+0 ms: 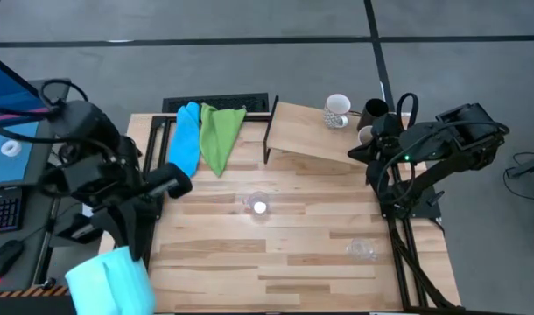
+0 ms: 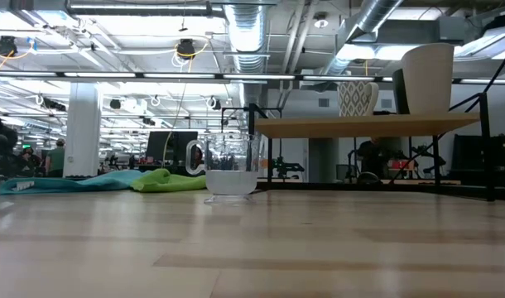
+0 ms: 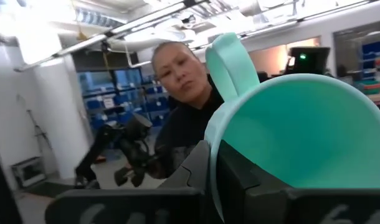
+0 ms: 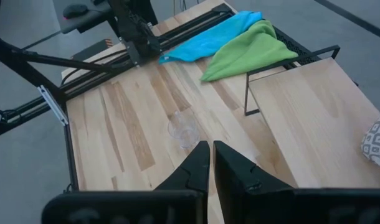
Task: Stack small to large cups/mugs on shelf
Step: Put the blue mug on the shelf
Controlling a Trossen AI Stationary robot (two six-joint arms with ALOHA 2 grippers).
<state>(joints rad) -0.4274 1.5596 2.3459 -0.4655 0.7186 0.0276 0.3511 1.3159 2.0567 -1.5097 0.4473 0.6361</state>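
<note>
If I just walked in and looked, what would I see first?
Probably the big cyan mug, held up high near the camera by the left gripper, clamped on its rim at the table's front left. Next, the bright blue cloth and green cloth lying side by side at the back of the table, and a small clear cup glinting in the middle.

In the high view, the cyan mug runs off the bottom edge at lower left. The right arm hides little of the black cup at upper right. In the right wrist view, the patterned white mug is cut by the right edge.
</note>
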